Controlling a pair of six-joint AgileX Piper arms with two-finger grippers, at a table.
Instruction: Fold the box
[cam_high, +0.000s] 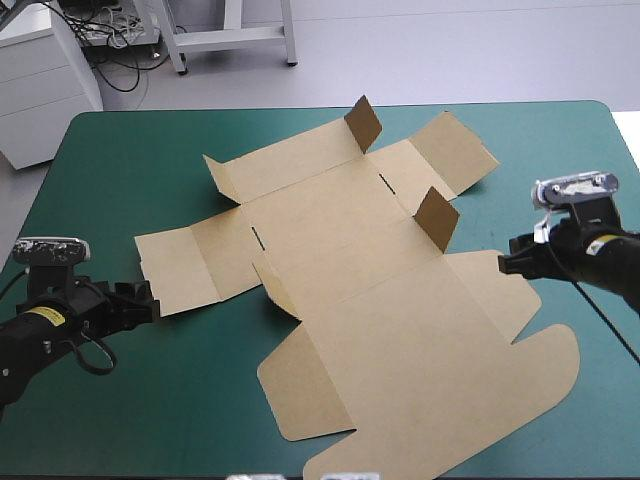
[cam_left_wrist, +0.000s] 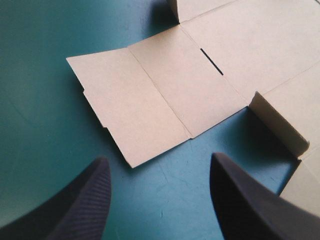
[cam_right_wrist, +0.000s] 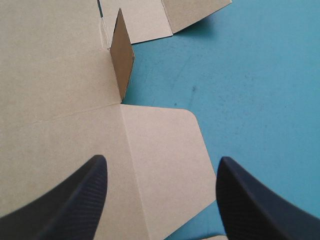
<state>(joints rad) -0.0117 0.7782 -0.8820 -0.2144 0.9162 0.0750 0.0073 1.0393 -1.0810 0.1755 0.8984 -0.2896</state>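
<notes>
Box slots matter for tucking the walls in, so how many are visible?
2. On the box, the left slot lies beside its left-hand fold, the right slot farther back beside its right-hand fold. Raised flaps might hide more.

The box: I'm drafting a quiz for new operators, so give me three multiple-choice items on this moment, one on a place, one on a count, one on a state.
1. Where is the box?
A. Lying spread on the table
B. Lifted clear of the table
C. Hanging over the far edge

2. How many dark slots show in its panels in the high view?
A. None
B. Two
C. Five

3. How do the left gripper and the right gripper stand?
A. Both shut on the box
B. One open, one shut
C. Both open

Key: 1 A, the sheet lies on the teal-green cover, with only small flaps raised. 2 B, one slot shows at each side of the middle panel. 3 C, each wrist view shows its own fingers standing apart.
</notes>
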